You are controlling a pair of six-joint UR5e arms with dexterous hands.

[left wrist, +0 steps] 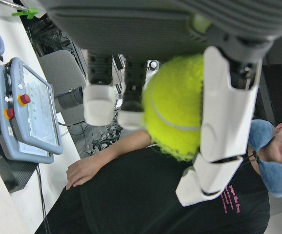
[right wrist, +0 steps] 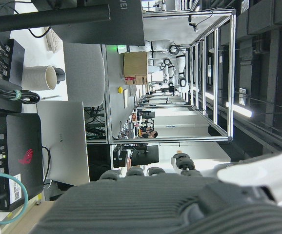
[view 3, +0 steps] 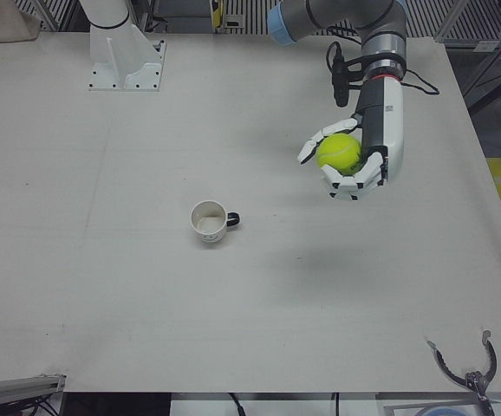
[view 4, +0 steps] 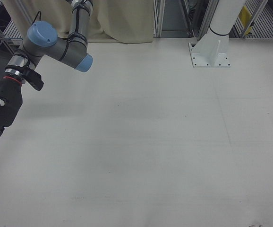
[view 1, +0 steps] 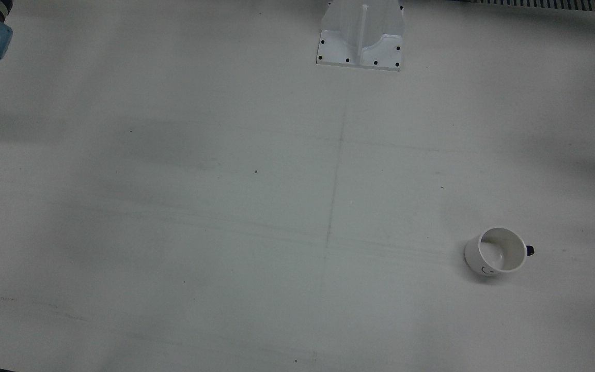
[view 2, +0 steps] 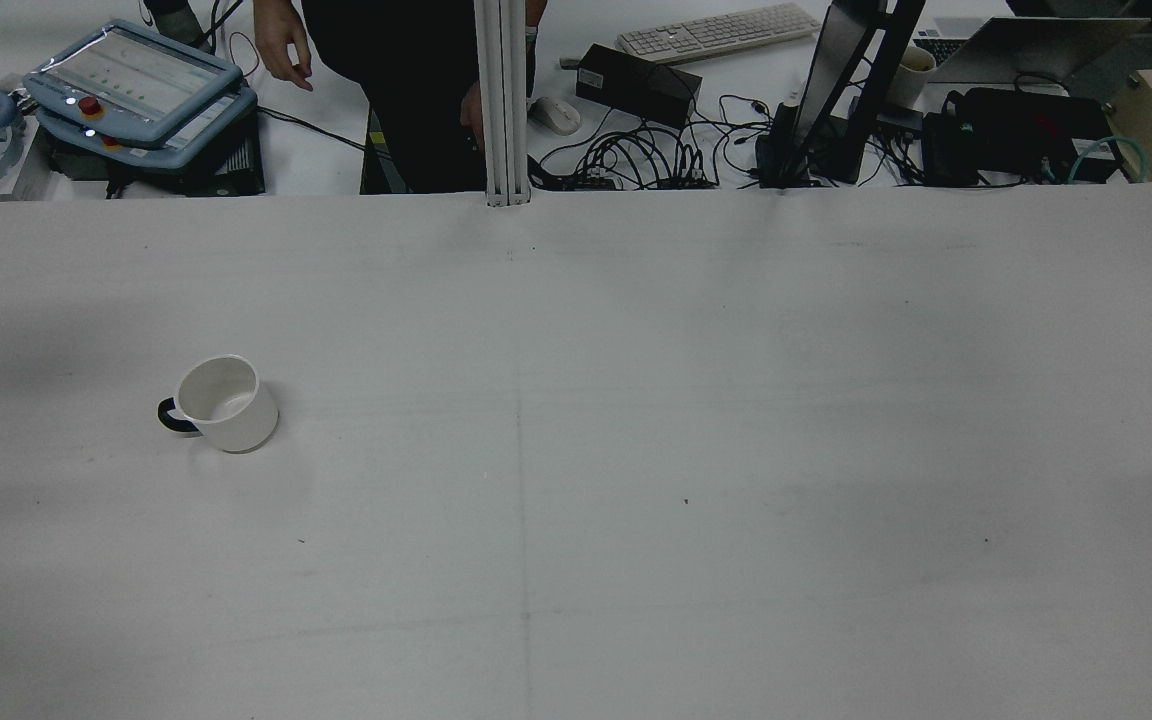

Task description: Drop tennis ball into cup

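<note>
cup point(view 3: 209, 222) upright (nothing inside) | tennis ball point(view 3: 339, 152) in left hand point(view 3: 354, 165)

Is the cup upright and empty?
Yes: the cup stands upright, mouth up, nothing inside; the ball is in the left hand.

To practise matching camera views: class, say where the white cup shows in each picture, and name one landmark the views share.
Front view: cup, lower right, handle on its right.
Rear view: cup, left of middle, handle on its left.
Left-front view: cup, left of centre, below and left of the left hand holding the ball.
Right-front view: not in it.
Left hand view: not in it.
Right hand view: not in it.
Shared landmark: the faint table line.
</note>
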